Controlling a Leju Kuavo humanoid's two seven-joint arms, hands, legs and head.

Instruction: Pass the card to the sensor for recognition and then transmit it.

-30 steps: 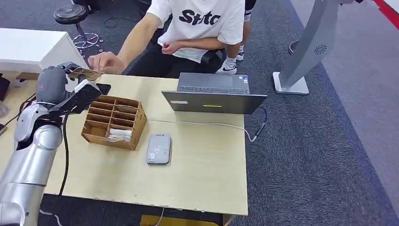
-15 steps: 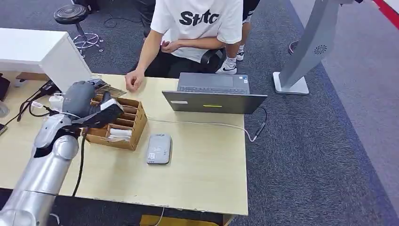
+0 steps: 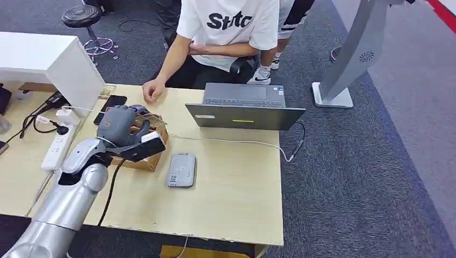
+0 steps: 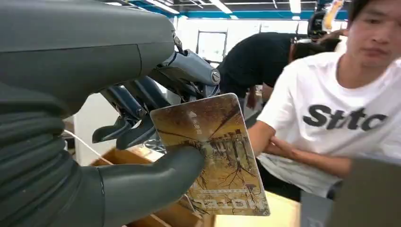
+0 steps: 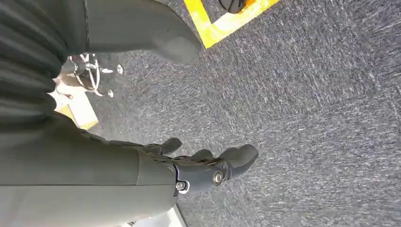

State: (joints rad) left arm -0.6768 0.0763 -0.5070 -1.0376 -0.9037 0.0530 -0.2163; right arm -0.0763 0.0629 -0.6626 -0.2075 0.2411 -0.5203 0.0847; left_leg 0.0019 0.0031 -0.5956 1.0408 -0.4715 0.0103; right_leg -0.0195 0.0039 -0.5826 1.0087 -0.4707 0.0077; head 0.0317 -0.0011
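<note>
Above the cardboard organizer (image 3: 141, 141), the card (image 4: 213, 151) is being pinched by the left robot hand (image 3: 122, 124), best lowered flat onto the sensor (image 3: 182, 170).

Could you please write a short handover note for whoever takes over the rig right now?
Left hand: grips the brown-and-gold picture card between thumb and fingers, above the partitioned cardboard organiser box.
Right hand: hangs over grey carpet, fingers apart, holding nothing.
The flat grey card reader lies on the light wooden table, beside the box, untouched.
A person's hand rests on the table's far edge, near the grey laptop.
Done: card is in hand.
Left: bring it over the reader for recognition, then pass it on.
</note>
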